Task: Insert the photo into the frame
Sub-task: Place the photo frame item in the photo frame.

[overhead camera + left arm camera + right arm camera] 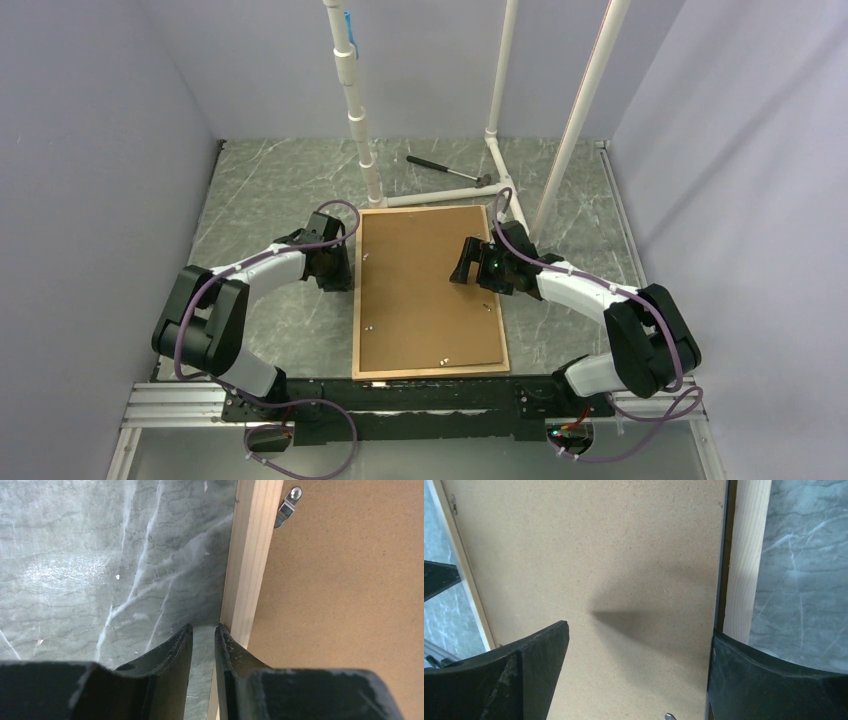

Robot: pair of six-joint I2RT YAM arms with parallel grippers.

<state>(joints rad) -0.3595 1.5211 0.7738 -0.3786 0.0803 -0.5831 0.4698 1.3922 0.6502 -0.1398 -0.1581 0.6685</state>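
Wood frame (250,555) edge touches left gripper (204,628) (right gripper (640,630) gapes over board (599,555)).

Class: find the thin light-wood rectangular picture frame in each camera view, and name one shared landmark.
Top external: frame, flat in the picture's centre.
Left wrist: frame rail, upright, right of centre.
Right wrist: frame rail along the right.
Shared landmark: flat brown backing board inside it.
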